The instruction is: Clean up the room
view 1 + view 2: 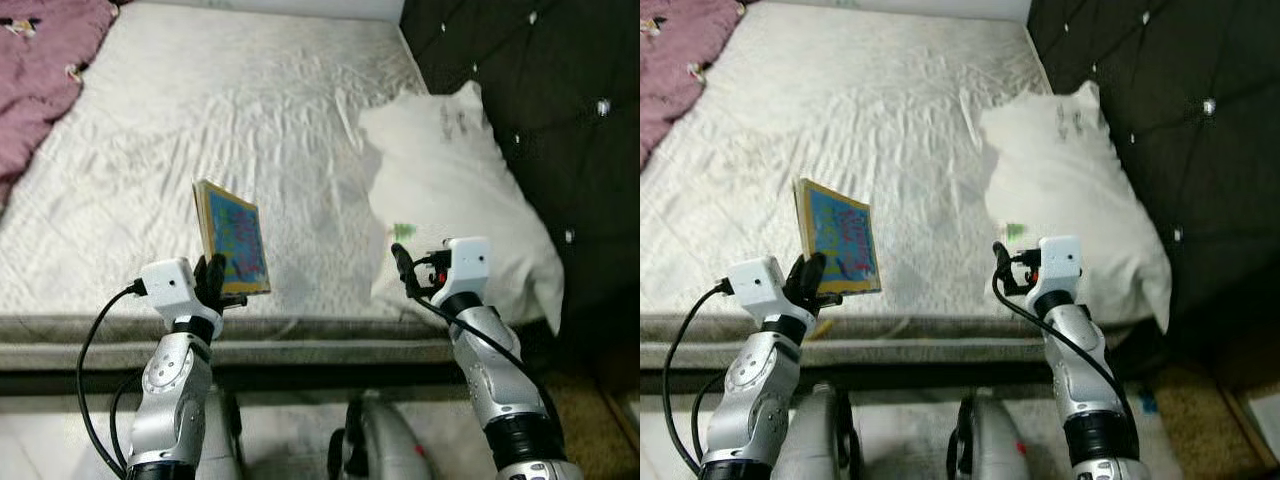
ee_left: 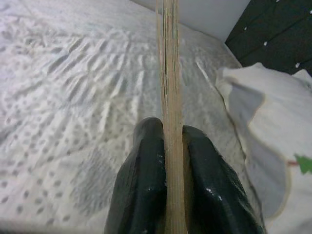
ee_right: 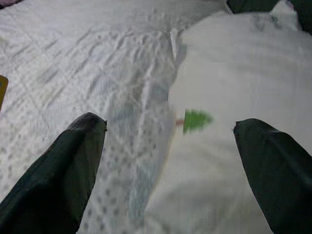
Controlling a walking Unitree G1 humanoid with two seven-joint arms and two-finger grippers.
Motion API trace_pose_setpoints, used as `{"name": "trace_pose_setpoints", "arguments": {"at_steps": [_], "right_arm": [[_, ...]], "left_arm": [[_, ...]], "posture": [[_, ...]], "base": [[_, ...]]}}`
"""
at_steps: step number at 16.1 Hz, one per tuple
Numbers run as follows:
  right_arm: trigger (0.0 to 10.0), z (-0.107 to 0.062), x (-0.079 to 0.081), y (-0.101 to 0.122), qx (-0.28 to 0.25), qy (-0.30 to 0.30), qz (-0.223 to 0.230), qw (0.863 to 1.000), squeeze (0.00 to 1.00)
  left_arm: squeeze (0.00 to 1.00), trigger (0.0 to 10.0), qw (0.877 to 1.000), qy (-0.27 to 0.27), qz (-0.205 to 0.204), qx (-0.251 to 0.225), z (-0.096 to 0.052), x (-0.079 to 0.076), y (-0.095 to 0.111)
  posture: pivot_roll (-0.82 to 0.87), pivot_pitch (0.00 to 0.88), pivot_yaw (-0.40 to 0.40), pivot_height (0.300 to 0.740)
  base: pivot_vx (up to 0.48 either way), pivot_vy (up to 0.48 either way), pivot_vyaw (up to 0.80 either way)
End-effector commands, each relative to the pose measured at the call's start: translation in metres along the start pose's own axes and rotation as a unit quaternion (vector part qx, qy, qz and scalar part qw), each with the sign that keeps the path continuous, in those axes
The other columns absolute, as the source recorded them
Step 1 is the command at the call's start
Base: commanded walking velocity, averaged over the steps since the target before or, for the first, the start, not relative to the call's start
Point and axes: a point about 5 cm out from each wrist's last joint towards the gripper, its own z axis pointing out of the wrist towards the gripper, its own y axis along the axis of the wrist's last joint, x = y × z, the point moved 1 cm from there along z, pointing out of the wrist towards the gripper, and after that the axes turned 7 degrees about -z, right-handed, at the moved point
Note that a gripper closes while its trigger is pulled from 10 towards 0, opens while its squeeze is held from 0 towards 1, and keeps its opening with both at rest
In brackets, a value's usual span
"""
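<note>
Over the bed [image 1: 200, 120], book [image 1: 232, 238] upright, pinched between left gripper [image 1: 212, 280] jaws.

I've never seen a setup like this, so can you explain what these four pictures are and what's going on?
It is a humanoid robot with two silver arms, standing at a bed. Two pictures come from cameras in its head, looking down; the other two come from a camera on each wrist, looking along that claw's black fingers. The left claw is shut on a thin colourful book, held upright on its edge; its wrist view sees the book edge-on. The right claw is open, near a white pillow. A purple blanket lies at the far left corner.
</note>
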Motion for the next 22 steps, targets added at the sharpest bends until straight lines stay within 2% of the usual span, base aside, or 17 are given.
{"name": "trace_pose_setpoints", "arguments": {"at_steps": [1,7,22], "right_arm": [[10.0,0.0005,-0.0043,0.0014,-0.005,-0.002,-0.008,1.0,0.0],[10.0,0.0023,-0.0037,0.0016,-0.01,0.002,-0.017,1.0,0.0],[10.0,0.0035,-0.0038,0.0031,-0.02,-0.005,-0.026,0.999,0.0]], "left_arm": [[0.0,10.0,1.0,-0.012,0.005,-0.018,0.0018,-0.0056,0.0061],[0.0,10.0,0.999,-0.032,0.008,-0.035,0.0031,-0.0084,0.0123],[0.0,10.0,0.999,-0.039,-0.003,-0.037,0.0056,-0.0121,0.0119]], "posture": [[-0.07,0.168,-0.076,0.605],[-0.07,0.162,-0.074,0.605],[-0.07,0.176,-0.077,0.605]], "base": [[0.0,0.0,0.0],[0.0,0.0,0.0],[0.305,0.0,0.0]]}}
